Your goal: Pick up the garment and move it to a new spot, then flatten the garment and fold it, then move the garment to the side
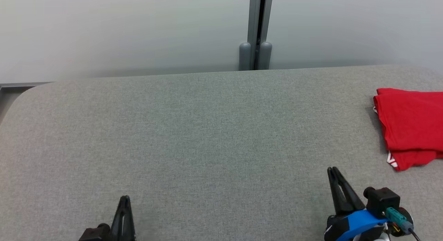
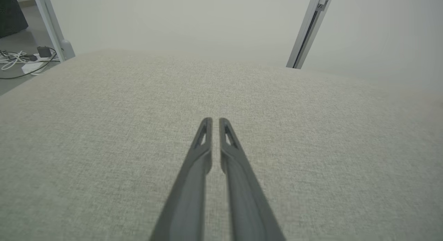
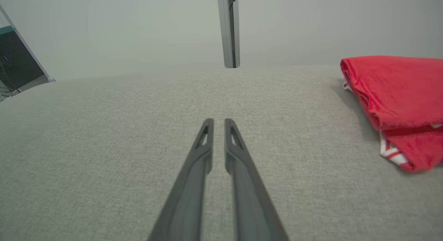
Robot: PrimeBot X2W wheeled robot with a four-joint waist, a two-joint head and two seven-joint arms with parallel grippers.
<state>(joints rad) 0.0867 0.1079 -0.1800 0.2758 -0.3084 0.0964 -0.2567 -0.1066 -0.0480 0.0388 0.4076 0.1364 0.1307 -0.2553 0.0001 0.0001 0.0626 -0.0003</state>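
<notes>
Woven grey table [image 1: 193, 130], folded soft red garment [image 1: 412, 125] at right

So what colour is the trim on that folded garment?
White with red stripes, on the red garment; the trim shows best in the right wrist view.

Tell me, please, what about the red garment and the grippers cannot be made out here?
- Red garment: right part cut off by the head view's edge, likewise in the right wrist view.
- Garment's underside: hidden by its own folds.
- Left gripper: base cut off by the bottom edge.
</notes>
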